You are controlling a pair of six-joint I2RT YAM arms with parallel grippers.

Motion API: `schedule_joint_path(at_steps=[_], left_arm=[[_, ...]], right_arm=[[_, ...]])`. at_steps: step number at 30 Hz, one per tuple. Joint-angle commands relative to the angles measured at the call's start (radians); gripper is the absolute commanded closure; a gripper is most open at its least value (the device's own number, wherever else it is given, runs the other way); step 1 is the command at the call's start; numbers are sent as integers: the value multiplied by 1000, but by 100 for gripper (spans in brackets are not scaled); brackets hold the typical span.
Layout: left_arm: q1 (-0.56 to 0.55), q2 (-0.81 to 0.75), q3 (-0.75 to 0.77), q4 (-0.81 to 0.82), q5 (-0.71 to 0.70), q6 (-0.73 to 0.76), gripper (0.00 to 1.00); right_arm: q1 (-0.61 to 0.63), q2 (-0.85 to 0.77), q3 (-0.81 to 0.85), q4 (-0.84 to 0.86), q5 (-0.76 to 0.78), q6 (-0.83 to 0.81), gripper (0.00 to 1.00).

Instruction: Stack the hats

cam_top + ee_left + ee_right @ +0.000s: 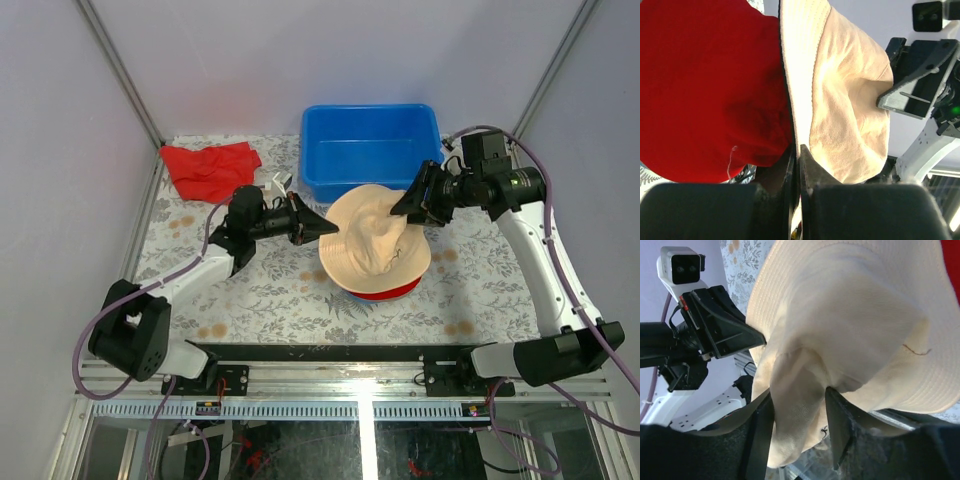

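Observation:
The peach-beige hat (372, 240) lies crumpled on top of the red hat (388, 292), whose rim shows beneath it at the table's middle. My left gripper (322, 228) is shut on the beige hat's left brim; the left wrist view shows the thin brim (796, 100) pinched between the jaws, with the red hat (705, 90) to its left. My right gripper (407, 209) is partly open around a fold of the beige crown (800, 405) at the hat's far right side. The blue hat's rim shows beneath the red hat; the grey-khaki hat is not visible.
A blue bin (370, 145) stands just behind the hats. A flat red cloth (210, 168) lies at the back left, with a small white object (278, 183) beside it. The table has a floral cover (270, 290).

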Motion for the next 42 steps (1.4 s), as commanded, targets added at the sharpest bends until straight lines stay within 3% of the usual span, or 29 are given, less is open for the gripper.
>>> schedule_joint_path(at_steps=[1,5,10,14,20,30,36,42], left_arm=[[8,20,-9,30,2,56,100],[7,33,-30,36,2,66,100],[8,47,-56,40,12,89,100],[9,56,-76,38,16,100,100],[30,74,-108,65,35,92,100],[39,104,-70,59,56,85,100],[39,122,-41,51,62,87,100],[42,142,-18,39,69,91,100]], right_arm=[[4,-75,22,27,91,-27,45],[-4,-75,41,-54,267,-99,24],[-111,-132,-76,-26,316,-156,21],[-257,-219,-256,90,147,-188,20],[-344,-293,-467,250,-43,-177,19],[-444,-329,-722,562,-368,-22,21],[-504,-348,-880,853,-506,169,23],[-533,-345,-962,1072,-581,330,38]])
